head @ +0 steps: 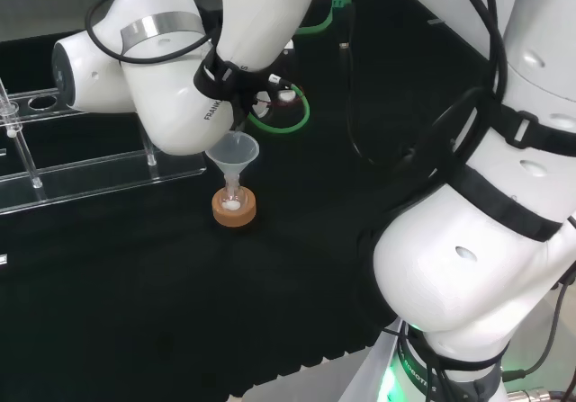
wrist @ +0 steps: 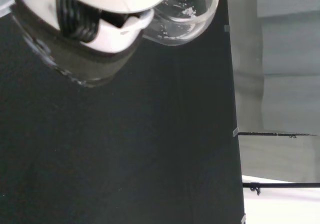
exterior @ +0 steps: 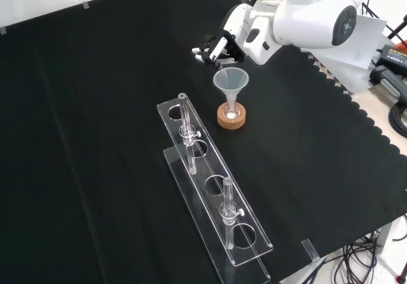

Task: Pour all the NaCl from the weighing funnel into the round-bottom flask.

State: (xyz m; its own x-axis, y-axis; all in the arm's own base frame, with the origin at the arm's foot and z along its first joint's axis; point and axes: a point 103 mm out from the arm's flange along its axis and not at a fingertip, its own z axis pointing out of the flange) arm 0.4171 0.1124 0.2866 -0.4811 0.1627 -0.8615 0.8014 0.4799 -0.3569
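I see the hand (exterior: 219, 47) with fingers (wrist: 107, 31) curled round the weighing funnel (wrist: 182, 13), a few white grains clinging inside, at eleven o'clock of the funnel-topped round-bottom flask (exterior: 231, 111) on its cork ring (exterior: 231, 120) on the desk (exterior: 95, 138).

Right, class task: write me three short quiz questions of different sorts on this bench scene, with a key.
1. True or false: the clear plastic funnel sits in the small round-bottom glass flask.
2. What supports the flask? A) red ribbed ring B) cork ring stand C) the clear acrylic tube rack
3. Fill in: the clear weighing funnel in the wrist view has white ___ clinging inside.

Key: 1 true; 2 B; 3 grains.
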